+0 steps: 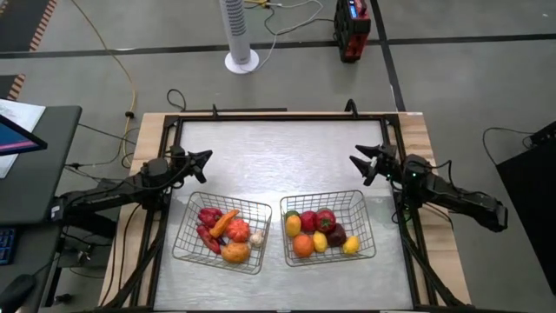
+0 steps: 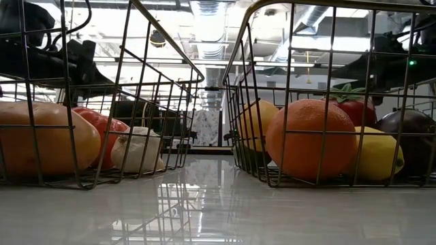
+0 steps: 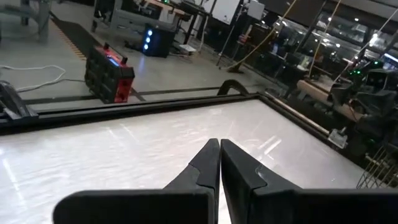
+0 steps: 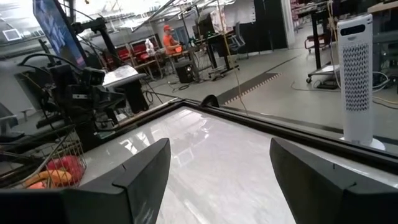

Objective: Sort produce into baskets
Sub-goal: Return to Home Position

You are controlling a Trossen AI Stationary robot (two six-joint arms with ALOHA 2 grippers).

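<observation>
Produce [image 1: 302, 246] all lies sorted, so I hold nothing.
Left claw [image 1: 203, 159] pressed together, right claw [image 1: 358, 163] spread, both outside the baskets [image 1: 232, 199].

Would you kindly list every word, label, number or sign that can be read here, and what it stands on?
No text can be read in any view.
Red box on the floor: lit panel, too blurred to read.
Screen beside the table: too small to read.
Tower fan: no legible marking.

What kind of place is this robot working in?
Probably a robotics lab or workshop: a bare concrete floor with loose cables, exposed ceiling ducts, and a red equipment case.
</observation>
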